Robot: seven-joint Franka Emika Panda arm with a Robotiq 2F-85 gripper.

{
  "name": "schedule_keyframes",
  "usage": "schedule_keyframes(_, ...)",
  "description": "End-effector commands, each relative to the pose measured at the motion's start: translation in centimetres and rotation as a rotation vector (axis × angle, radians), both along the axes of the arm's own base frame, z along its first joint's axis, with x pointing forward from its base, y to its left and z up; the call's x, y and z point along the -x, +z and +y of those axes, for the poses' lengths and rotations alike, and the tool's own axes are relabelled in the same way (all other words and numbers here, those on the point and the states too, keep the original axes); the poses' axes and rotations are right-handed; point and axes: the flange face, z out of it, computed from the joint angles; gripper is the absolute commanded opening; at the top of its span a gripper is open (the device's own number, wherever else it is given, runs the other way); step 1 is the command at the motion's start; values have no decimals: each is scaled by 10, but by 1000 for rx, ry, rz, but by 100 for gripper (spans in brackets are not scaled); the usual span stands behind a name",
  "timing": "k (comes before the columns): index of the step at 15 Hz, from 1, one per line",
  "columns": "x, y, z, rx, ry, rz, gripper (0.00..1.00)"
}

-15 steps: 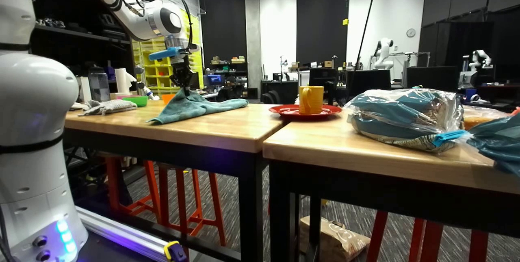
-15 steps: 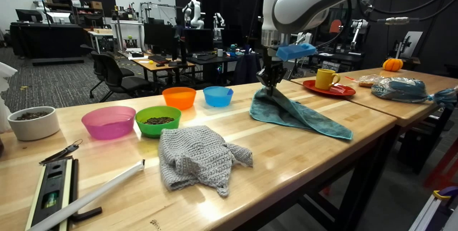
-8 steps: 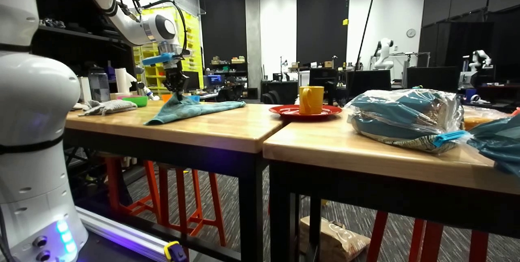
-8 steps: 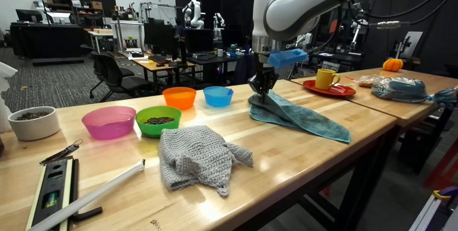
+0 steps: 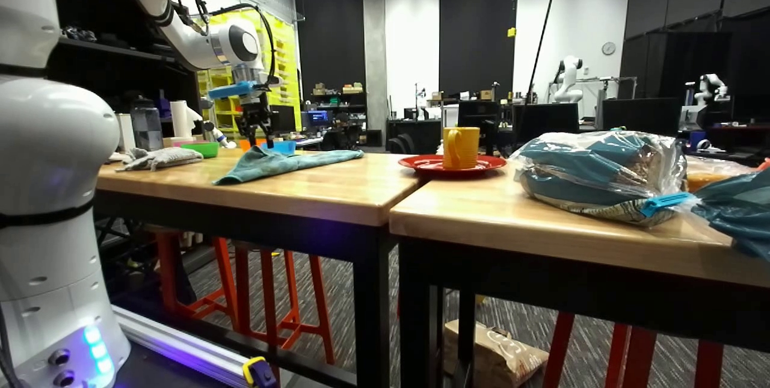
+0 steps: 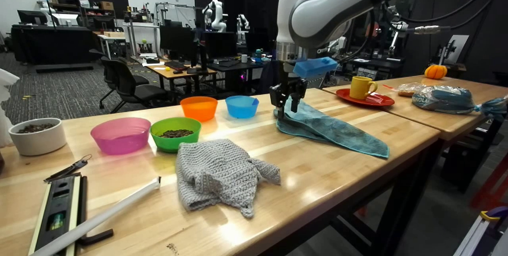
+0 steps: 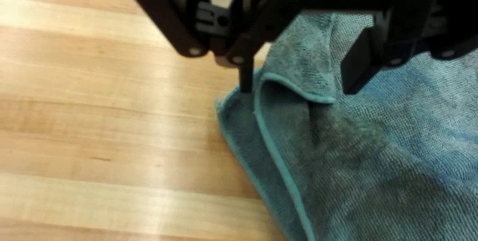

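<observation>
Wrist view: gripper (image 7: 300, 83), jaws apart, partly hides cropped teal cloth (image 7: 366, 166).

Teal cloth (image 6: 335, 129), brighter edging, darker patches, one end folded over, on wooden tabletop (image 6: 297, 188)

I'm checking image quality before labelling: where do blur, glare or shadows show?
Wrist view: gripper dark and soft-edged, teal towel slightly blurred, pale glare streaking the tabletop; in an exterior view, the plastic-wrapped bag glints; in an exterior view, the gray knit cloth casts a soft shadow.
</observation>
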Motion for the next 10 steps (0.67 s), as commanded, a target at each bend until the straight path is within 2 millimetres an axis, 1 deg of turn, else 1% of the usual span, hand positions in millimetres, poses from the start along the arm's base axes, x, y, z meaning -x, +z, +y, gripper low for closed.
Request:
schedule_keyframes(1,6,17,5,-33,-14,-18,92)
schedule_keyframes(2,9,20,4,-46,-19,-19,100)
schedule_keyframes(5,23,33,-5,-97,-49,-28,100)
schedule_keyframes(10,59,48,-28,-185,-100,-37,100)
